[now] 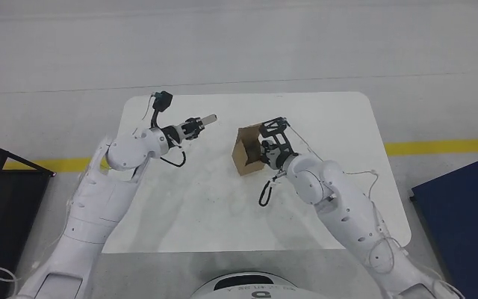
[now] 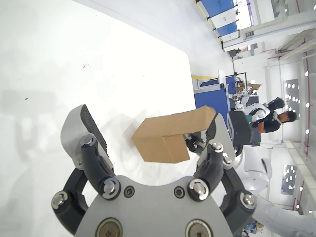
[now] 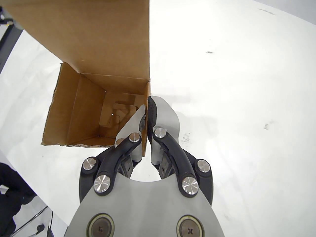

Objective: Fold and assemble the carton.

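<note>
**One arm on, one off**

I've got the white table [image 1: 224, 217] w/ the brown carton [image 1: 245, 149] near its middle, open, one flap up. My right gripper [image 3: 147, 114] is pinching a side wall at the rim — left gripper [image 2: 150, 114] spread wide, near the carton, not touching.

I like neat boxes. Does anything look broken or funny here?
Only a little: the carton has a rough, frayed open rim, seen from the right wrist. One big flap stands up, unfolded. The right gripper pinches one wall.
</note>
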